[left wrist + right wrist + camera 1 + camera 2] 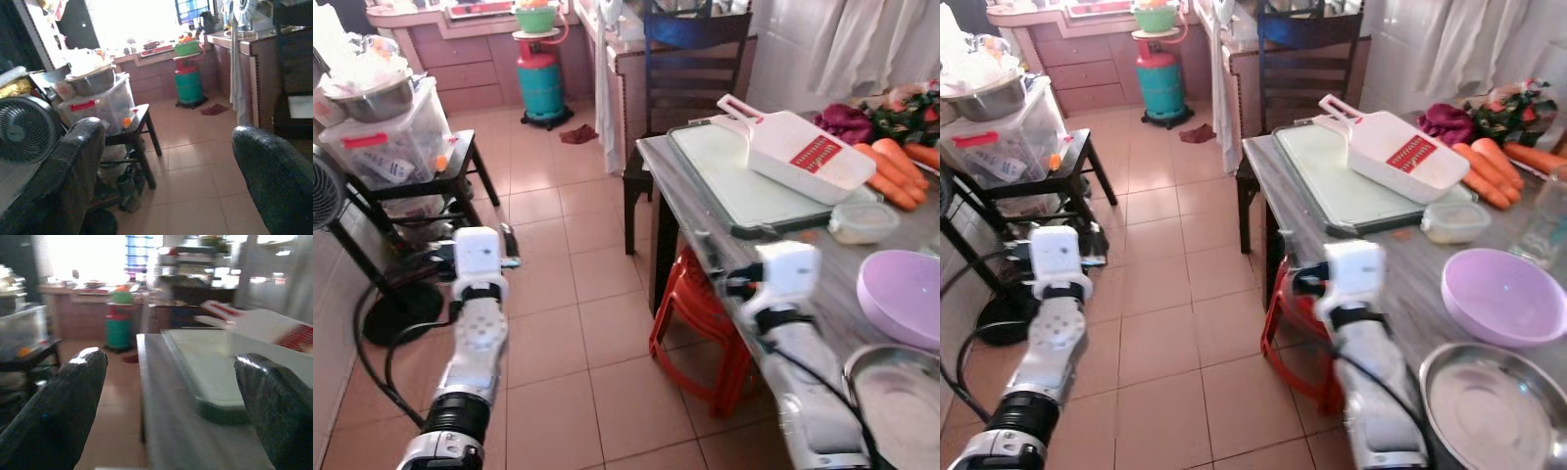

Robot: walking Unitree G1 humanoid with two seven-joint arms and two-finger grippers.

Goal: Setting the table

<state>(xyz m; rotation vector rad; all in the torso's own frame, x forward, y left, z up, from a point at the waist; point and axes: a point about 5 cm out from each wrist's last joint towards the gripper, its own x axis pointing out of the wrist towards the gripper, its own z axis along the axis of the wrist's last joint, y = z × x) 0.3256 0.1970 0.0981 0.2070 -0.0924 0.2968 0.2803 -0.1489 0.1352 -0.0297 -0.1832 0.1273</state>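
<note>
A tiled kitchen floor (558,323) runs beside the grey table (680,196). On the table, a purple bowl (906,294) lies near its close edge, a steel bowl (896,406) just beside it. The right claw (171,396) hovers wide over the table's left edge; the left claw (166,166), also wide, hangs above the floor.

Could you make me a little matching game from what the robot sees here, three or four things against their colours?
Things:
1. bowl near the table's edge
2. gas cylinder on the floor
3. stool tucked under the table
4. carrots at the table's far end

Colours:
A. orange
B. teal green
C. lilac
D. red

Pairs: 1-C, 2-B, 3-D, 4-A
</note>
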